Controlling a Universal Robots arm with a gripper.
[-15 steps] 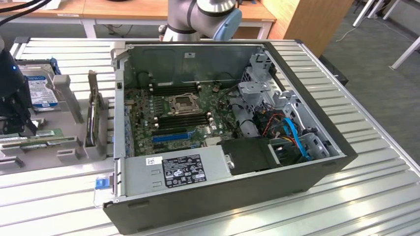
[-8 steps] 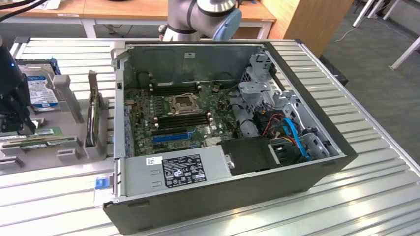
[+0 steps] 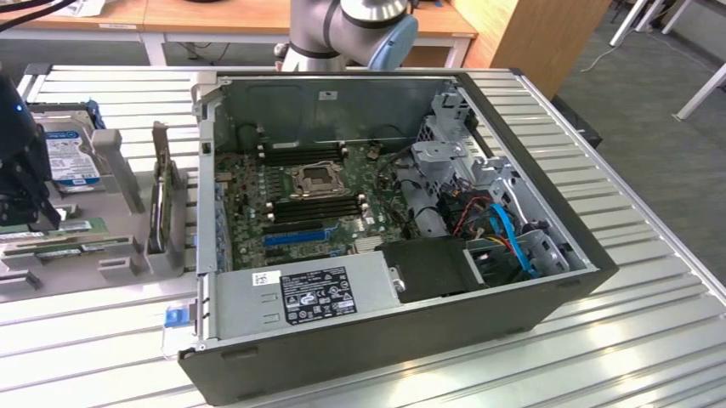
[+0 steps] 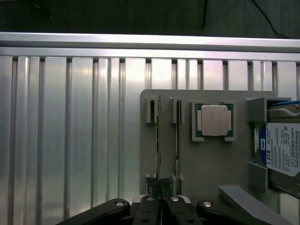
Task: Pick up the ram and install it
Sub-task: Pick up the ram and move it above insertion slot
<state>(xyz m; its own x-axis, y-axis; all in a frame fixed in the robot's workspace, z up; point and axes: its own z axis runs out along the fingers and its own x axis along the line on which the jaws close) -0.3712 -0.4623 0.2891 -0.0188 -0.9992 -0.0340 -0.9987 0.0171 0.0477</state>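
Nearly closed, the gripper (image 4: 160, 186) pinches the ram (image 4: 158, 136), likely light, stiff yet fragile, across its upper edge by the holder's (image 4: 206, 161) edge.

A robotics lab is being shown here. A ribbed aluminium worktable (image 3: 635, 340) is laid out beneath a robot arm (image 3: 352, 25), and an open computer case (image 3: 454, 340) is set on it, its motherboard (image 3: 306, 195) exposed. On the exterior view's left, a grey fixture tray (image 3: 114, 161) is seen, with a hard drive (image 3: 70, 153) slotted in and a processor (image 4: 214, 120) seated in a pocket. Wooden desks (image 3: 227, 15) are lined up at the far side, and grey carpet (image 3: 647, 110) is spread beyond the table.
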